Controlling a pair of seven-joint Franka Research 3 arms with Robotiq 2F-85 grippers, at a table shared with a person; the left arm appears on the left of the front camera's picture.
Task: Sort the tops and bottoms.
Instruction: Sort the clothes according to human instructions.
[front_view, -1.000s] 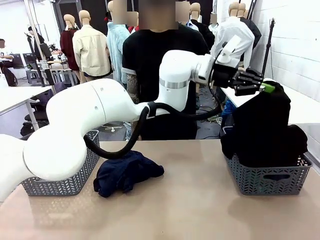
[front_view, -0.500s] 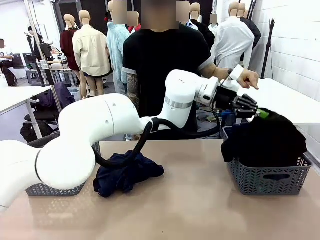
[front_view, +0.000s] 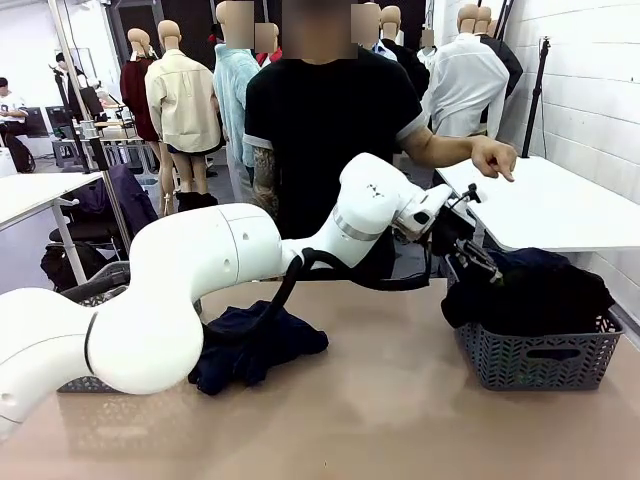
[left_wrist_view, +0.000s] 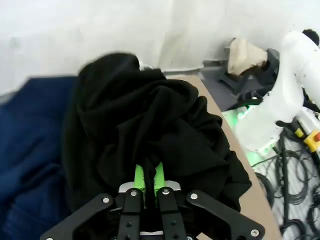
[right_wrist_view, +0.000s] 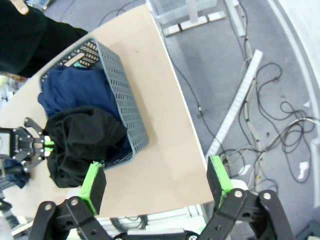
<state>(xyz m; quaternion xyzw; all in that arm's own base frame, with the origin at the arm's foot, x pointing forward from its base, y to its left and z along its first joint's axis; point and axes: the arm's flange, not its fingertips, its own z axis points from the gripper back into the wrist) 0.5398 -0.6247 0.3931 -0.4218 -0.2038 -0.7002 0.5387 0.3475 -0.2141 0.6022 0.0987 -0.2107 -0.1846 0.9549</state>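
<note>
Two grey baskets sit on the table (front_view: 400, 420), one at each end. L arm (front_view: 200, 270) reaches across the middle to the R-side basket (front_view: 540, 360). L gripper (front_view: 485, 268) is low over that basket's near-L corner, clamped tight on a fold of the black garment (front_view: 540, 295). In the L wrist view the green pads (left_wrist_view: 139, 176) are pinched together w/ black cloth between them.

Black garment is heaped in the R-side basket, above the rim and spilling over its L edge. Under and beside it lies navy cloth (left_wrist_view: 30, 150), also in the basket. A separate navy garment (front_view: 255, 345) is crumpled on the tabletop, L of centre, well apart from the R-side basket and just beside the L arm's big link. L-side basket (front_view: 85, 384) is mostly hidden behind that link.

R gripper (right_wrist_view: 156, 180) hangs high, looking down, jaws wide apart, nothing between the pads. From there the R-side basket (right_wrist_view: 127, 112) stands near the table's corner, w/ a bare strip of tabletop btw its wall and the long table edge. Beyond that edge is floor w/ loose cables (right_wrist_view: 260, 120).

Free room: the front half of the table is bare wood from centre to R. Person's hand (front_view: 495, 158) is out over the white table (front_view: 560, 205) behind, above and apart from the L gripper.
</note>
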